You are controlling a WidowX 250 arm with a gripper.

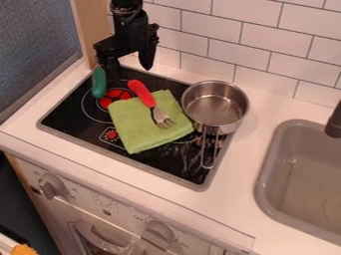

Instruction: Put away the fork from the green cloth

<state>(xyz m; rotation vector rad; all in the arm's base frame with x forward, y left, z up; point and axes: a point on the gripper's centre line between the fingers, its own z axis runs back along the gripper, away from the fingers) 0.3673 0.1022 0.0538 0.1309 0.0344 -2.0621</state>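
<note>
The fork (149, 101) lies on the cloth (136, 132) atop the stove (166, 162), pot (214, 105) then sink (266, 172) rightward.

White counter with a black stovetop and an inset sink

A smooth white countertop (250, 163) carries a black, grey-rimmed stovetop (152, 168) with red and white markings. On the stovetop a light-green fabric cloth (136, 132) lies flat, slightly askew. Just beside it, at the right rear, sits a round, shiny metal pot (215, 107), its wire-like handle pointing toward the front edge. A slim, rounded dark-green object (98, 83), its kind unclear, lies at the left rear edge. A grey, rounded-corner sink (267, 179) is set into the counter at right.
</note>
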